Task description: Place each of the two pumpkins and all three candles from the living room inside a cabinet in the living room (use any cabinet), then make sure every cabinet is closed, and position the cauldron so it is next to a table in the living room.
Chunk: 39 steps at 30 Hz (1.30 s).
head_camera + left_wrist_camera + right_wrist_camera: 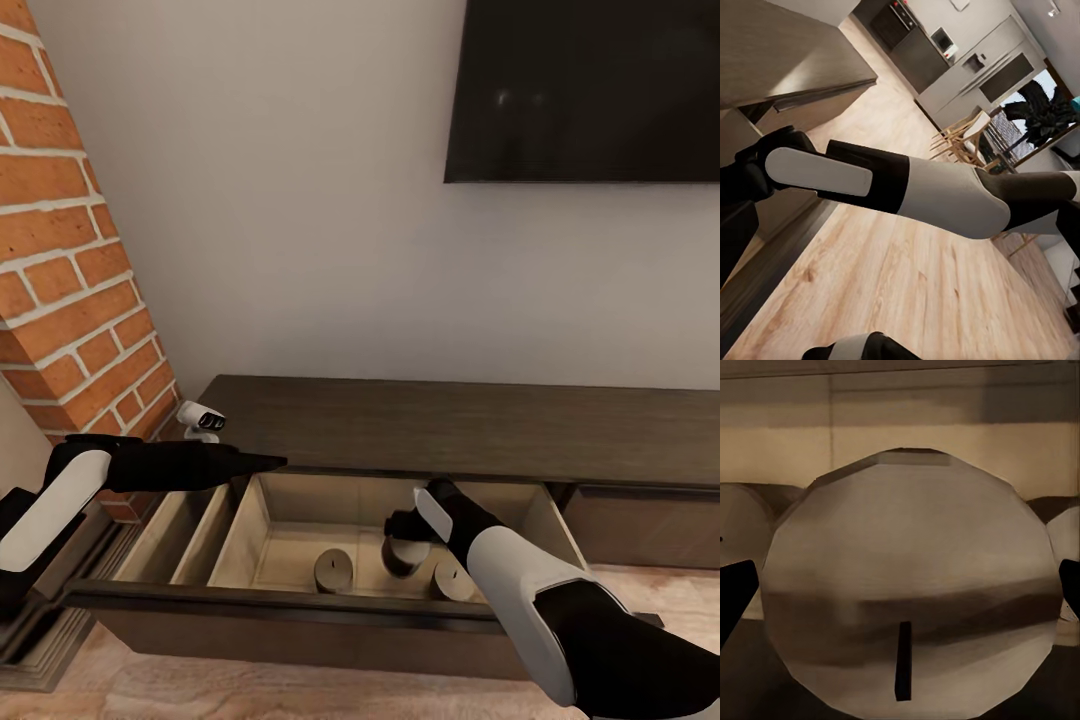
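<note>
Head view: three candles [334, 570] in the open cabinet [300, 610], right tool [405, 540] gripping one.

Head view down over the open cabinet [300, 610]; right wrist view tight on its candle [907, 585].

Both arms wear glossy white shells over matte black joints; the left arm [60, 505] tapers to a slim black point above the cabinet [470, 420]; the right arm [520, 580] is bulkier, its wrist carrying a small white panel.
</note>
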Available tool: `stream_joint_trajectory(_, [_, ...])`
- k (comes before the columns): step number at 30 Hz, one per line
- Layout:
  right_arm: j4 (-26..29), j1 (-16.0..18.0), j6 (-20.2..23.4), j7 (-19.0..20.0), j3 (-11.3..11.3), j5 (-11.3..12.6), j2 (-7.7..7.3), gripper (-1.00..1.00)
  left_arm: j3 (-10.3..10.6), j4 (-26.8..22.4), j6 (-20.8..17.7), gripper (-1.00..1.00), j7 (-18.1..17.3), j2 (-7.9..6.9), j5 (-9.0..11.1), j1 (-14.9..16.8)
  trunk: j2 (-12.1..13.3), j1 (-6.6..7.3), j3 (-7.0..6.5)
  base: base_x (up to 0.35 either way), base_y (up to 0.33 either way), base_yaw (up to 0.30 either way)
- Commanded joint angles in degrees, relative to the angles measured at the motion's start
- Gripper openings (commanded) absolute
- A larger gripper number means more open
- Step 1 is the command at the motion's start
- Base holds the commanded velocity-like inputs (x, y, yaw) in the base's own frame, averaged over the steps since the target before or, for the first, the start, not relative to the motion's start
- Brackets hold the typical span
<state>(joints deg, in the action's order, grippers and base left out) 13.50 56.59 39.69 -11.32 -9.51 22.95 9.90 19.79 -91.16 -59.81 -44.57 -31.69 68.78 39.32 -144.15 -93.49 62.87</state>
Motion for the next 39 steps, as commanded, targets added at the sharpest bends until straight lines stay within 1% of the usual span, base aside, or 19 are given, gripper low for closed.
stream_joint_trajectory(1, [0.1,0.0,-0.2,-0.6,-0.4,0.7,-0.01,-1.00,0.1,0.0,-0.2,1.00,-0.2,-0.04,0.0,0.1,0.0,0.01,0.05,0.000,0.000,0.000])
stream_joint_trajectory(3, [-0.1,0.0,-1.9,-0.9,-0.4,0.7,0.03,-1.00,0.1,0.0,-0.2,1.00,-0.2,-0.04,0.0,0.1,0.0,-0.01,0.28,0.000,0.000,0.000])
stream_joint_trajectory(7, [-0.2,0.0,-3.1,-1.0,-0.4,0.7,0.10,-1.00,0.1,0.1,-0.2,1.00,-0.2,-0.04,0.0,0.1,-0.1,-0.12,1.16,0.000,0.000,0.000])
stream_joint_trajectory(16, [-0.3,0.0,-3.6,-1.1,-0.5,0.7,0.10,-1.00,0.1,0.0,-0.2,1.00,-0.2,-0.04,0.0,0.1,-0.1,-0.12,1.16,0.000,0.000,0.000])
stream_joint_trajectory(20, [-0.3,0.0,-4.1,-1.1,-0.5,0.7,0.10,-1.00,0.1,0.0,-0.2,1.00,-0.2,-0.04,0.0,0.1,-0.1,-0.22,2.05,0.000,0.000,0.000])
stream_joint_trajectory(23, [-0.8,0.0,-5.5,-1.1,-0.5,0.7,0.10,-1.00,0.1,0.1,-0.2,1.00,-0.2,-0.04,-0.1,0.1,-0.2,-0.30,2.71,0.000,0.000,0.000])
stream_joint_trajectory(29, [-1.3,0.0,-6.4,-1.0,-1.4,0.8,0.10,-1.00,0.1,0.0,-0.2,1.00,-0.2,-0.04,-0.1,0.1,-0.2,-0.30,2.71,0.000,0.000,0.000])
stream_joint_trajectory(39, [-1.4,0.0,-6.5,-1.0,-1.8,0.8,0.10,-1.00,0.1,0.1,-0.2,1.00,-0.2,-0.04,-0.1,0.1,-0.2,-0.30,2.71,0.000,0.000,0.000])
